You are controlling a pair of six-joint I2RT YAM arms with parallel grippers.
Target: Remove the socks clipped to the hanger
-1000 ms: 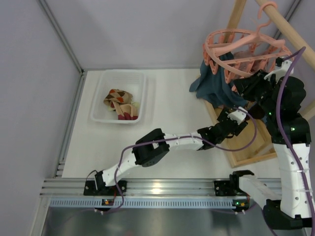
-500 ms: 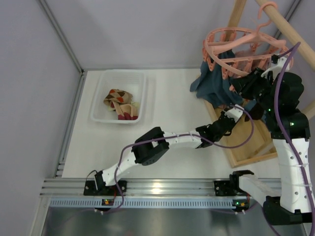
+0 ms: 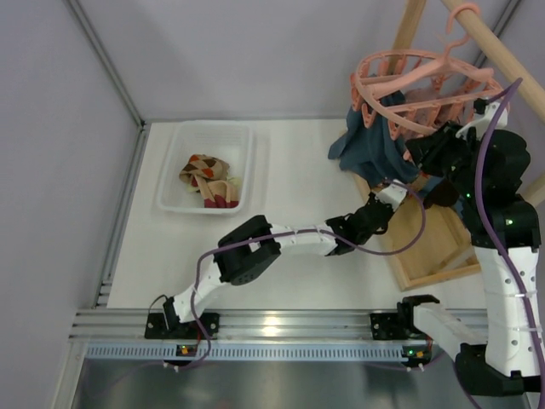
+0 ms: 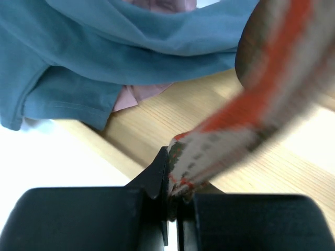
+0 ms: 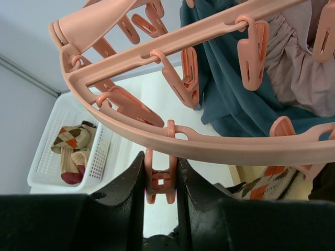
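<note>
The salmon-pink round hanger point(image 3: 409, 81) hangs by its hook from a wooden pole at the back right. In the right wrist view my right gripper point(image 5: 160, 175) is shut on one of its dangling clips point(image 5: 161, 184), just under the outer ring point(image 5: 209, 144). A patterned cream, red and dark sock point(image 4: 251, 115) slants up to the right, blurred, in the left wrist view. My left gripper point(image 4: 172, 178) is shut on its lower tip. The same sock point(image 5: 264, 183) shows low on the right in the right wrist view. In the top view the left gripper point(image 3: 385, 198) sits below the hanger.
A white basket point(image 3: 170, 162) at the back left holds several patterned socks point(image 3: 209, 179). A big teal cloth point(image 3: 366, 149) and a dusty-pink garment point(image 5: 298, 78) hang from the hanger. The wooden frame base point(image 3: 434, 247) lies under both grippers, with its pole point(image 3: 502, 47) above.
My left gripper has closed on the sock's tip and the left arm has drawn back slightly to the left. The right arm has shifted a little while keeping hold of the clip.
</note>
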